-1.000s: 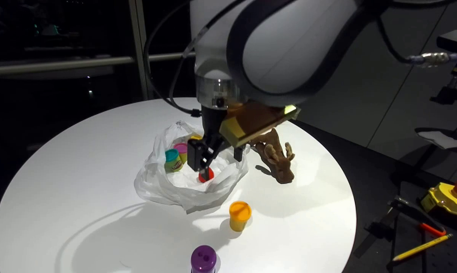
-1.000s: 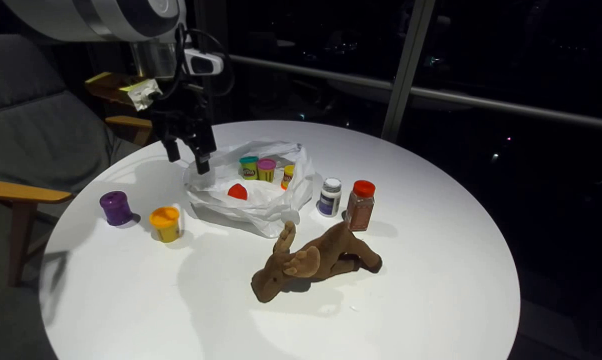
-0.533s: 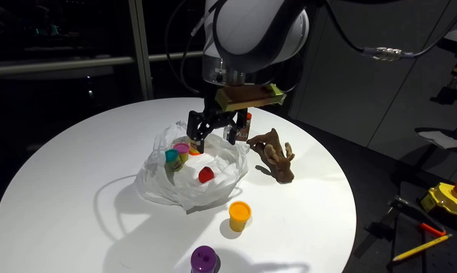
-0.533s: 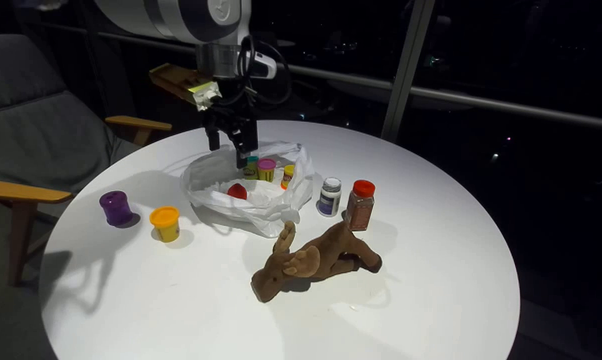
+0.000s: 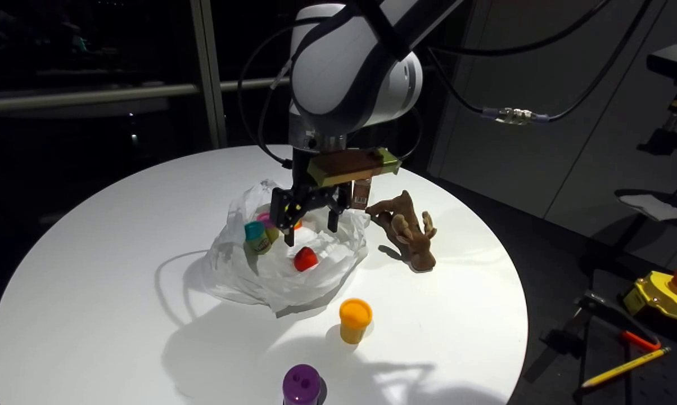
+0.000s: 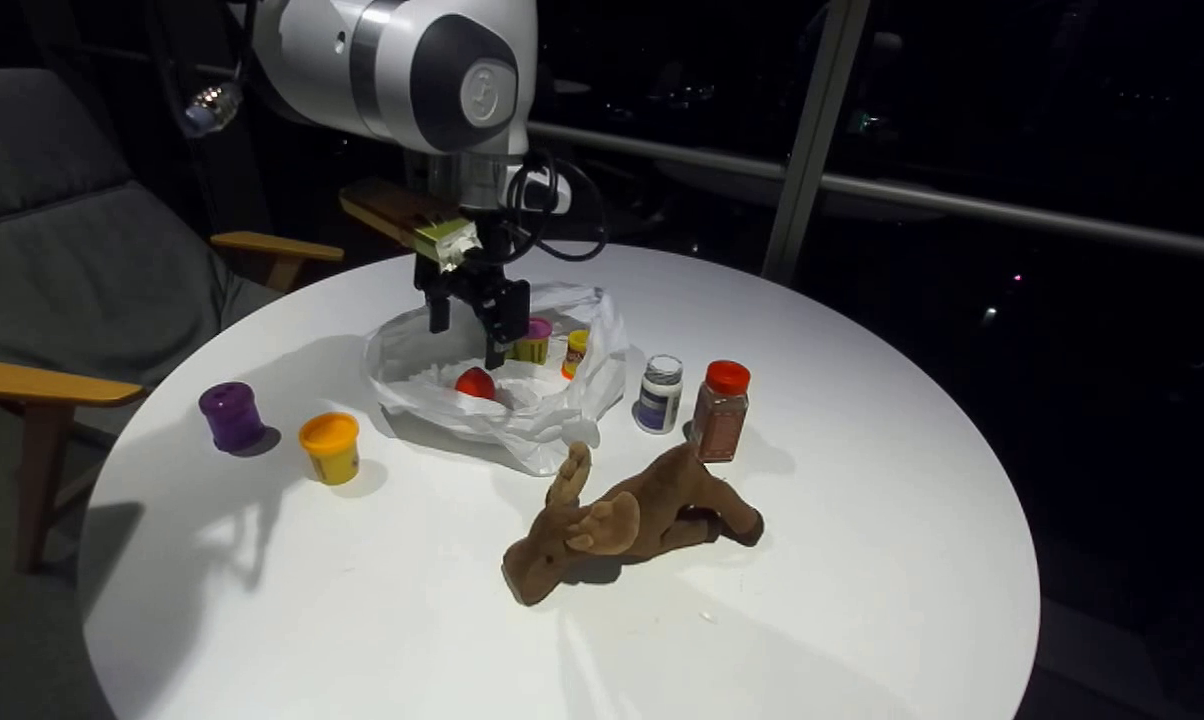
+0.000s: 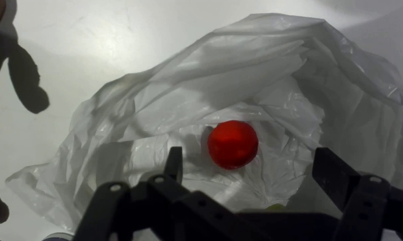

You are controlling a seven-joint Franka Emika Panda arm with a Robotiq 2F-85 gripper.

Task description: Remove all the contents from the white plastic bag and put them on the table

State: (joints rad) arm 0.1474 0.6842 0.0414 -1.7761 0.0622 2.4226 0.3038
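Pincer [image 7: 246, 164], wrist view: spread, with a glossy red rounded object [image 7: 232, 144] between and beyond its fingertips, inside the thin, crumpled, translucent white plastic bag [image 7: 201, 85]. In an exterior view, a teal-lidded tub [image 5: 257, 238] stands inside the bag's left; an orange-lidded tub [image 5: 355, 322] stands nearer on the worktop [image 5: 91, 281]. In an exterior view, a brown plush moose [image 6: 647, 515] rests nearer and right.

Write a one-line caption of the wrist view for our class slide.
Open claw over a wrinkled white plastic bag, a round red object lying inside.
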